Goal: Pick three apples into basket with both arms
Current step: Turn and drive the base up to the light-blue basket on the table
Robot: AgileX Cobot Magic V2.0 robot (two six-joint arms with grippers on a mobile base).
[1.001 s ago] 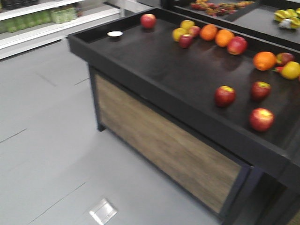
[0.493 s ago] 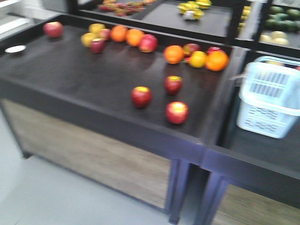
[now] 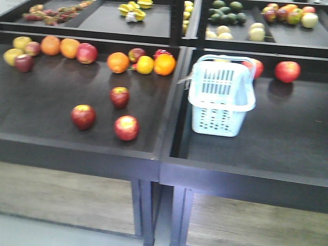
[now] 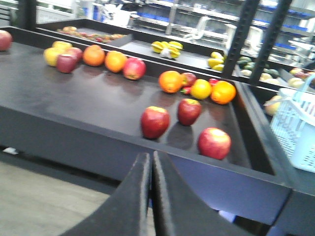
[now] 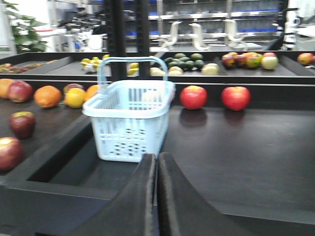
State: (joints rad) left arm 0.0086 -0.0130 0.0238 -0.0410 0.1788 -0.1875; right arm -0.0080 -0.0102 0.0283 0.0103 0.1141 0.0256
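Three dark red apples lie apart near the front right of the left black table: one (image 3: 83, 116) at the left, one (image 3: 119, 97) behind, one (image 3: 126, 127) nearest the edge. They also show in the left wrist view (image 4: 155, 122), (image 4: 189, 111), (image 4: 214, 143). The pale blue basket (image 3: 220, 95) stands upright on the right table near its left wall and shows in the right wrist view (image 5: 130, 118). My left gripper (image 4: 150, 156) is shut and empty, in front of and below the left table's edge. My right gripper (image 5: 156, 157) is shut and empty, in front of the basket.
Oranges (image 3: 118, 62), yellow fruit (image 3: 145, 65) and other apples (image 3: 87, 53) line the back of the left table. Two red apples (image 3: 287, 71) sit behind the basket on the right table. Raised black rims (image 3: 174, 110) divide the tables. Further bins hold fruit behind.
The front view has swung right: the three apples slid from right to left of frame, and the basket and right table came fully into view.
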